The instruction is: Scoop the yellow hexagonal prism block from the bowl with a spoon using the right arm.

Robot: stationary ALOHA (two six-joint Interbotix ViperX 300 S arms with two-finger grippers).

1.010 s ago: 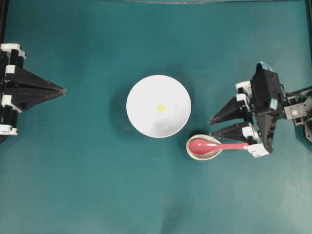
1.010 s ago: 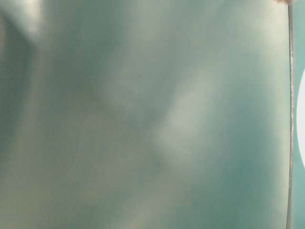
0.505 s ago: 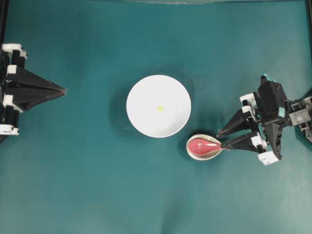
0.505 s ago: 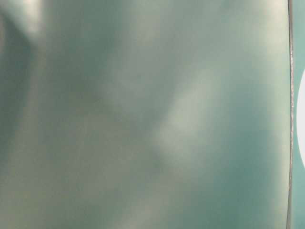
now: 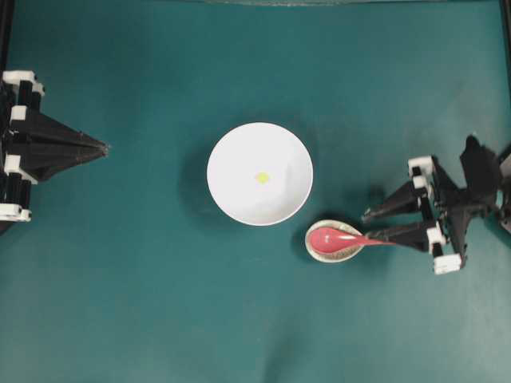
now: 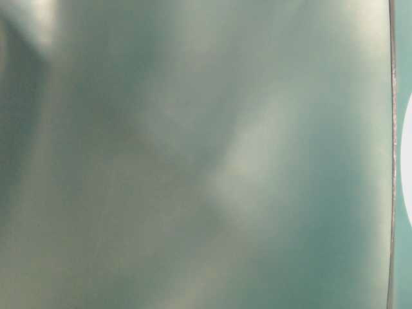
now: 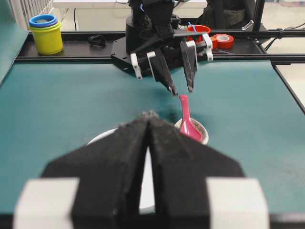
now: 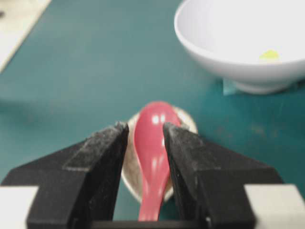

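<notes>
The white bowl (image 5: 238, 194) stands mid-table with the tiny yellow hexagonal prism block (image 5: 262, 177) inside it, also seen in the right wrist view (image 8: 269, 55). The pinkish-red spoon (image 5: 334, 238) lies with its scoop in a speckled spoon rest (image 5: 331, 257) just right of the bowl, handle pointing right. My right gripper (image 5: 367, 227) is open and low at the handle. In the right wrist view the spoon (image 8: 152, 138) runs between the two fingers with a gap on each side. My left gripper (image 5: 106, 147) is shut and empty at the far left.
The left wrist view shows the right gripper (image 7: 182, 90) over the spoon (image 7: 187, 125), and behind the table a yellow cup stack (image 7: 45, 33) and an orange tape roll (image 7: 223, 40). The table-level view is a blur.
The right gripper has drawn back to the right and tilted lower, so its fingers now straddle the spoon handle. Its opening looks the same. The left arm, bowl and block have not moved.
</notes>
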